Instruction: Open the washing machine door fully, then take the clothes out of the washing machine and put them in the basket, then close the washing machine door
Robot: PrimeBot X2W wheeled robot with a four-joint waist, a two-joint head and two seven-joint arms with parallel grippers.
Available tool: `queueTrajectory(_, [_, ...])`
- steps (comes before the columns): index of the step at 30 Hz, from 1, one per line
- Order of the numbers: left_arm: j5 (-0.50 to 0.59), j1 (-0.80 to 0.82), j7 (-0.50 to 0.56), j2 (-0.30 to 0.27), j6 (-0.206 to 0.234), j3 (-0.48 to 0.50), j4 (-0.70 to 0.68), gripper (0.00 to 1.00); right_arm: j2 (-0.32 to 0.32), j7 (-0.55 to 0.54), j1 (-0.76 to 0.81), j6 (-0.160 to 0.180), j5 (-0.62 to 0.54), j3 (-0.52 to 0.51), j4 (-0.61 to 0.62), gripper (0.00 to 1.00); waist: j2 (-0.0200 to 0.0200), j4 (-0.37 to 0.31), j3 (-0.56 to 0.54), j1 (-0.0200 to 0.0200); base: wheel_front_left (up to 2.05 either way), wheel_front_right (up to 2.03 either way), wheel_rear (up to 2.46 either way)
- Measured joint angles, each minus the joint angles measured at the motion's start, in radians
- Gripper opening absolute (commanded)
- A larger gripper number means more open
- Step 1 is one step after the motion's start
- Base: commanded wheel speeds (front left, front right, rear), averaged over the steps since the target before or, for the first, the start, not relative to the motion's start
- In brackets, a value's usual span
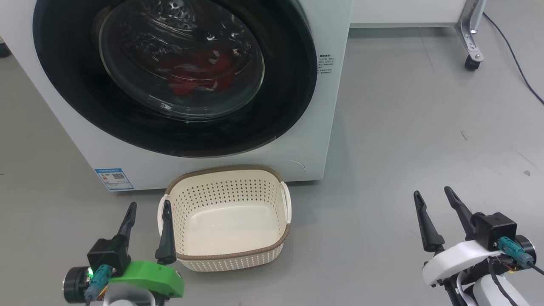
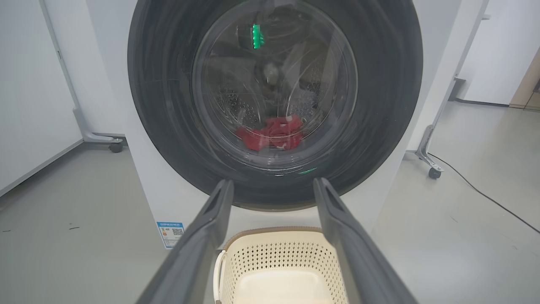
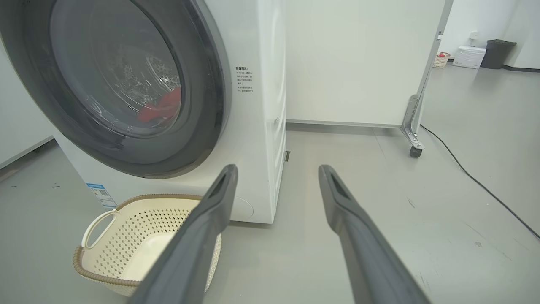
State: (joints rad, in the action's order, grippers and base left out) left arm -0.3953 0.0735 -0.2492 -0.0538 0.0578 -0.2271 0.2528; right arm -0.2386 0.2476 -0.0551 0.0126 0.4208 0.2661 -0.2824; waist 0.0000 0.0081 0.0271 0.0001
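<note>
Nearest the head camera, the left gripper [image 1: 150, 203] sits at lower left and the right gripper [image 1: 432, 191] at lower right, each with jaws spread wide and holding nothing; the inner left finger [image 1: 165, 231] crosses the near-left corner of the basket [image 1: 229, 189] in this view, and whether it touches cannot be told. Just beyond, the basket stands empty on the grey floor [image 1: 403, 127], close against the white front of the washing machine [image 1: 327, 106] and beside a small blue sticker [image 1: 114, 179]. Farther back, the washing machine door [image 1: 289, 85] lies shut against the cabinet, and the clothes [image 1: 195, 74] show as a red heap low in the drum [image 1: 170, 17] behind the bulging glass [image 1: 238, 97]. Judged from this layout, no step of the task is done: the door has yet to be opened, the clothes lifted out and put in the basket, and the door closed again. Hard to make out: the top of the door is cut off in the head view; no handle, latch or hinge is discernible on its glossy black ring, so the opening side cannot be told; reflections, among them a green light [image 2: 255, 36] in the left wrist view, blur the heap, so the garments cannot be counted
</note>
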Motion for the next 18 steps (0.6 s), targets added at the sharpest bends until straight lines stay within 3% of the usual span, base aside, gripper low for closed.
queueTrajectory(18, [0.009,0.0,0.0,0.004,0.0,0.002,0.026,1.0,0.014,0.0,0.0,0.0,-0.01,-0.021,0.0,1.0,0.0,-0.006,0.002,0.0,0.0,0.0,0.0])
